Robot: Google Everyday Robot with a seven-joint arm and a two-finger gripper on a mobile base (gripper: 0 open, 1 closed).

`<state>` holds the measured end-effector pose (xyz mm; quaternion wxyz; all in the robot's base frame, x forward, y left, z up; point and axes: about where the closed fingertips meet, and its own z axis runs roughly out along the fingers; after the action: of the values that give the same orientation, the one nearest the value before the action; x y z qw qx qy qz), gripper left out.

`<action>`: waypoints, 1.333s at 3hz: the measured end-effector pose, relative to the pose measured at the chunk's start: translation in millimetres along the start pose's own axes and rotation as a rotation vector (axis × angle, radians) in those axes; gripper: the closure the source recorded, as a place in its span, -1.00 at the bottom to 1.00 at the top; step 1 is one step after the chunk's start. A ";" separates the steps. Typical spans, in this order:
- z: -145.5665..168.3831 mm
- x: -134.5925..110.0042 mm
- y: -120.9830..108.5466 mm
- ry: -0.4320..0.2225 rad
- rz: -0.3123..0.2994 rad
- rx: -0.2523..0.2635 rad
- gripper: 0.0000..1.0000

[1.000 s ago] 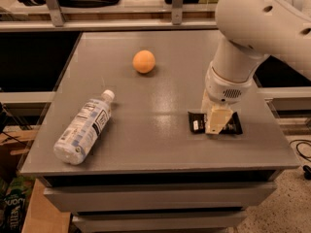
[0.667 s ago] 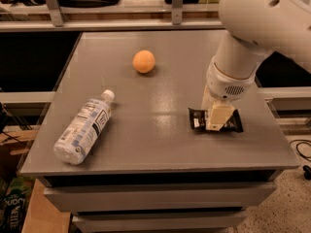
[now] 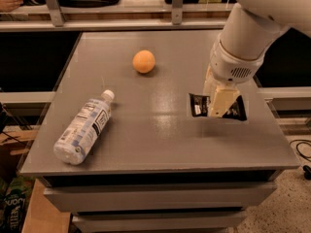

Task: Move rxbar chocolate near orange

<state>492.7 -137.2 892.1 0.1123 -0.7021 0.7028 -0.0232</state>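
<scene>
The arm [image 3: 243,47] reaches in from the upper right and bends down over the right side of the grey worktop [image 3: 160,135]. At its end the gripper [image 3: 221,106] points straight down. Its pale fingers [image 3: 222,101] are drawn in narrow on the middle of the bar [image 3: 198,105], holding it. The bar is a flat black wrapper with white lettering. Its left end sticks out to one side of the fingers and its right end to the other. It sits level, lifted clear of the worktop.

The orange [image 3: 144,61] rests on the worktop towards the back, left of the middle, well apart from the bar and gripper. A clear plastic bottle [image 3: 83,127] with a white cap lies on its side near the front left corner. Its cap points towards the orange, but the two are not touching.
</scene>
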 end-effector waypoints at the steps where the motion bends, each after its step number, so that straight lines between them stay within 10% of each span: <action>1: 0.0 0.0 0.0 0.000 0.000 0.000 1.00; 4: 3.7 -46.8 -89.0 0.070 -0.157 0.051 1.00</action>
<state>580.3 -91.5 911.4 0.1033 -0.7506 0.6483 -0.0743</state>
